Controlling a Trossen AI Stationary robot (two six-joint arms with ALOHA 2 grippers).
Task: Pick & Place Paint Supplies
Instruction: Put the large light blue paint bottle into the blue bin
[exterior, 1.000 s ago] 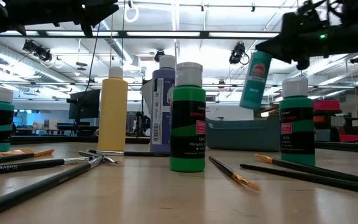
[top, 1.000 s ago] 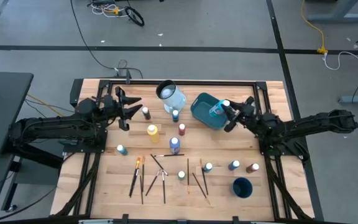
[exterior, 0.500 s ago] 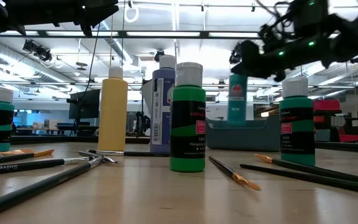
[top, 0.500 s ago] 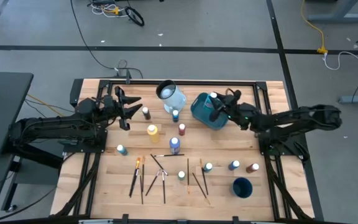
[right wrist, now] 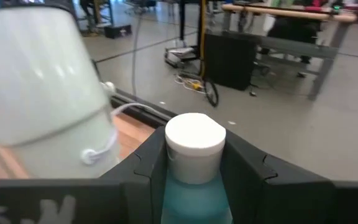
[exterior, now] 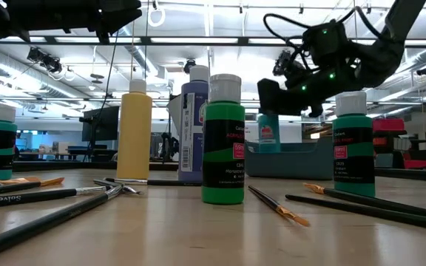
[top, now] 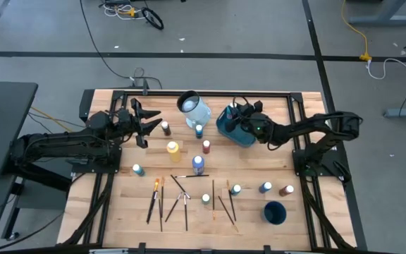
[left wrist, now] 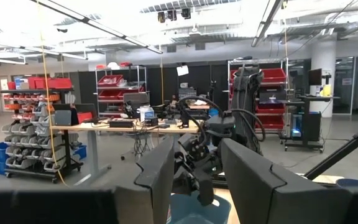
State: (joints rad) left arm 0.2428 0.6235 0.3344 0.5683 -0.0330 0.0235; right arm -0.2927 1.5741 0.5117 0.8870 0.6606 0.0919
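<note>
My right gripper (top: 237,118) reaches in from the table's right and is shut on a teal paint bottle (exterior: 268,133) with a white cap (right wrist: 194,138), over the teal tub (top: 225,132). The tub's wall (exterior: 294,159) hides the bottle's lower part. My left gripper (top: 149,121) hovers open at the far left, beside a brown bottle (top: 165,128), with nothing between its fingers. Several more bottles, such as a yellow one (top: 173,148) and a green one (exterior: 223,140), stand on the table. Several paintbrushes (top: 185,201) lie flat near the front edge. My right gripper pinches the teal bottle between its two fingers (right wrist: 148,165), at the bottle's shoulder (right wrist: 194,186) just under the cap. The fingers come nearly level from the table's right. The bottle stands upright with its lower part inside the tub; whether it rests on the tub's floor is hidden.
A pale jug (top: 192,109) stands just left of the tub, close to my right gripper. A dark blue cup (top: 275,212) sits at the near right. Bottles at the near right (top: 265,187) and brushes crowd the front half of the table.
My right gripper has gone toward the table's left and down with the teal bottle, ending over the tub. The bottle, tilted and hanging high before, now stands upright and has sunk behind the tub's wall.
</note>
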